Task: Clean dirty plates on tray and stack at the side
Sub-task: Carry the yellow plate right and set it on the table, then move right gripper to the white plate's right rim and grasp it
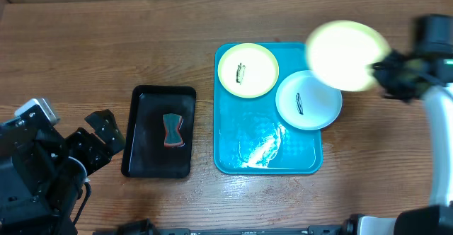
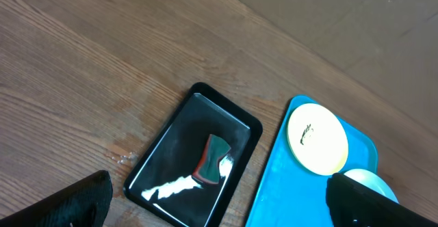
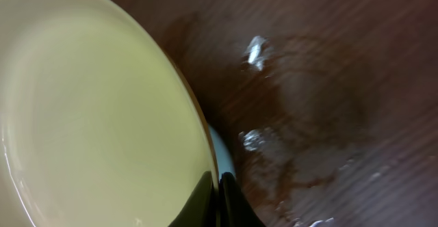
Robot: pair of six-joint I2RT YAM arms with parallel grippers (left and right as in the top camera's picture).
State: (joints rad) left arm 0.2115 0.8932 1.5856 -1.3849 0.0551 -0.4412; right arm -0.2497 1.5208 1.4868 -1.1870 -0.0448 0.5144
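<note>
Upper right, right gripper (image 1: 377, 69): clamped on rim of held plate (image 1: 343, 54), yellow-green, blurred, raised over tray corner.
Turquoise tray (image 1: 230, 161): centre-right on counter (image 1: 106, 44).
On tray: marked yellow-green plate (image 1: 248, 70) upper left; marked white plate (image 1: 308, 100) overhanging right rim.
Left gripper (image 1: 112, 137): lower left, fingers apart, empty.
Black tray (image 1: 141, 97): sponge (image 1: 173, 130) inside.

Two yellow-green plates (image 1: 247, 69) (image 1: 346, 54), one white plate (image 1: 308, 100), one turquoise tray (image 1: 233, 139), one black tray (image 1: 145, 137), one sponge (image 1: 173, 130).
</note>
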